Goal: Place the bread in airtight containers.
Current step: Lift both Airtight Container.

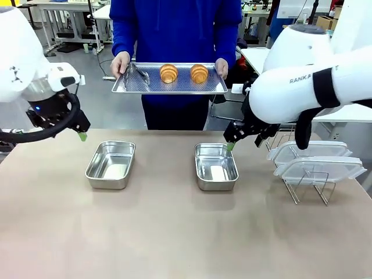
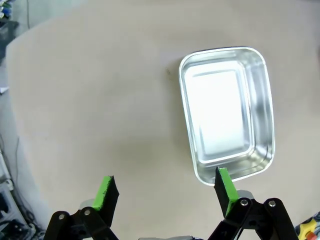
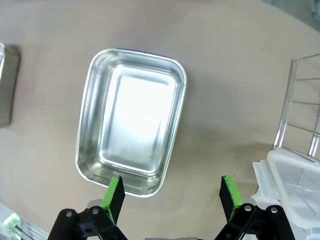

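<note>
A person at the far side holds a flat metal tray (image 1: 216,87) with the bread on it: two golden croissants (image 1: 168,73) (image 1: 199,73). Two empty steel containers sit on the table, the left one (image 1: 110,164) (image 2: 227,112) and the right one (image 1: 216,166) (image 3: 131,120). My left gripper (image 1: 83,136) (image 2: 165,192) hovers open, above and to the left of the left container. My right gripper (image 1: 231,145) (image 3: 172,192) hangs open over the far right edge of the right container. Neither gripper holds anything.
Metal tongs (image 1: 136,75) lie at the left of the person's tray. Translucent plastic lids (image 1: 317,163) (image 3: 295,190) rest on a wire rack (image 1: 308,189) (image 3: 300,115) at the table's right. The left container's end shows at the edge (image 3: 7,85) of the right wrist view.
</note>
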Action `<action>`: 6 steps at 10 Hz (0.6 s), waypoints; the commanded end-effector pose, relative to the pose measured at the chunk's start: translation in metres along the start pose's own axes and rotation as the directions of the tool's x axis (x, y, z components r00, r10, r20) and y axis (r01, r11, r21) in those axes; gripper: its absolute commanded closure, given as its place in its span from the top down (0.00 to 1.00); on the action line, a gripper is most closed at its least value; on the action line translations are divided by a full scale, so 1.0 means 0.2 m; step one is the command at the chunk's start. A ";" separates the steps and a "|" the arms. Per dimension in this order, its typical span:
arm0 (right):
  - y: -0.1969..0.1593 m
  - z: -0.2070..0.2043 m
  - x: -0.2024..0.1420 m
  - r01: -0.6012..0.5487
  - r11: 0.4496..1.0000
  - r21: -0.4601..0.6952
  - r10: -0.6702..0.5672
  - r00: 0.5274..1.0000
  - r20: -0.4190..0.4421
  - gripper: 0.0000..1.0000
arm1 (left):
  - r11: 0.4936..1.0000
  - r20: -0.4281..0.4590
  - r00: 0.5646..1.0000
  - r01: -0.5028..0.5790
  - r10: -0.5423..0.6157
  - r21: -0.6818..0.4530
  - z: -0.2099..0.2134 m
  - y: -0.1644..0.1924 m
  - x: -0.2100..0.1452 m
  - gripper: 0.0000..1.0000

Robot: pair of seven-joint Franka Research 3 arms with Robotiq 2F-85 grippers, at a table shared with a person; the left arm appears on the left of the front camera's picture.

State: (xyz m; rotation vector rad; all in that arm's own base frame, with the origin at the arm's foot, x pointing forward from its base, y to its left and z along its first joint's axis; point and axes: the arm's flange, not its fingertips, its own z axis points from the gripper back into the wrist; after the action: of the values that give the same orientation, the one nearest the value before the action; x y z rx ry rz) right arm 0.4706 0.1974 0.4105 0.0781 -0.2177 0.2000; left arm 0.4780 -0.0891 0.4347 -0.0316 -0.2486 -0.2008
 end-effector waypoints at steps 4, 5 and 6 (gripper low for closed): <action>0.00 -0.23 0.05 0.079 0.995 -0.055 -0.079 0.997 -0.002 1.00 | 0.994 0.029 0.994 -0.106 0.105 0.012 -0.30 -0.08 0.02 1.00; 0.00 -0.28 0.04 0.086 0.995 -0.057 -0.086 0.996 -0.006 1.00 | 0.993 0.028 0.993 -0.118 0.117 0.031 -0.36 -0.08 0.02 1.00; 0.01 -0.32 0.04 0.092 0.994 -0.052 -0.092 0.996 0.003 1.00 | 0.992 0.037 0.992 -0.121 0.119 0.048 -0.41 -0.09 0.02 1.00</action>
State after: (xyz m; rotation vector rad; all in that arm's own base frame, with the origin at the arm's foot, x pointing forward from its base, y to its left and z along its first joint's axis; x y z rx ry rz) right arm 0.4864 0.1973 0.3545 0.0563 -0.1828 0.1381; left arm 0.4978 -0.1050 0.3631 -0.0445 -0.2607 -0.1026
